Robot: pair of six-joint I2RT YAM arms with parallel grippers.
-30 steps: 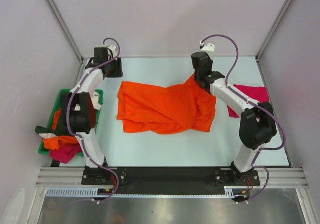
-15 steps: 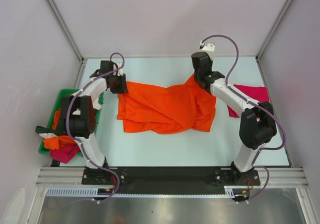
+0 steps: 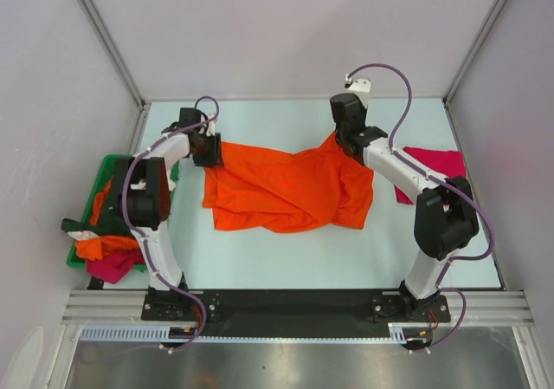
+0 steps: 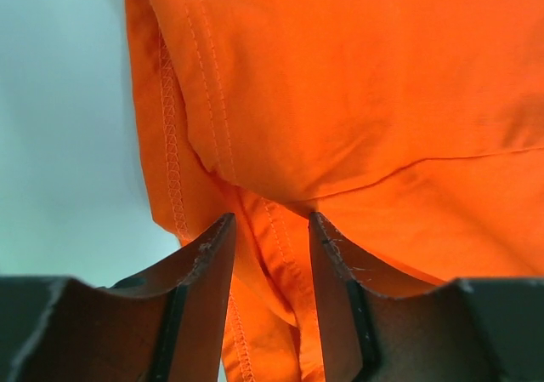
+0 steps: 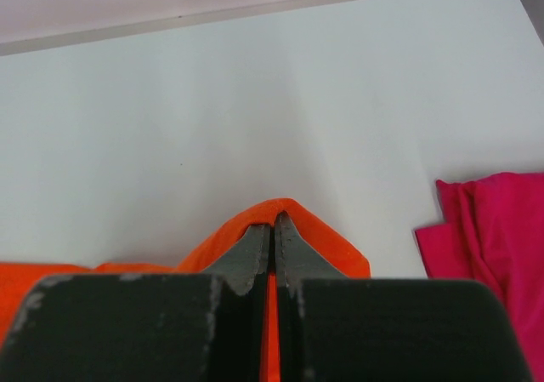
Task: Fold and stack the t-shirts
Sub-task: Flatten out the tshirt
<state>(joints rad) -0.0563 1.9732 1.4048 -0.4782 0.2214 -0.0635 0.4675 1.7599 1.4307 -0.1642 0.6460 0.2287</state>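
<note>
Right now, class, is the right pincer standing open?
No, the right pincer is closed on a fold of the orange shirt.

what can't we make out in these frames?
Green bin contents: top view, left arm covers most.
Magenta shirt: top view, right arm overlaps it; right wrist view, frame edge cuts it.
Orange shirt: left wrist view too close to tell which part.

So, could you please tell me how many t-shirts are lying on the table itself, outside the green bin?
2: the orange t-shirt spread across the middle of the table, and the magenta t-shirt near the right edge. More cloth is heaped in the bin, too tangled to count.
</note>
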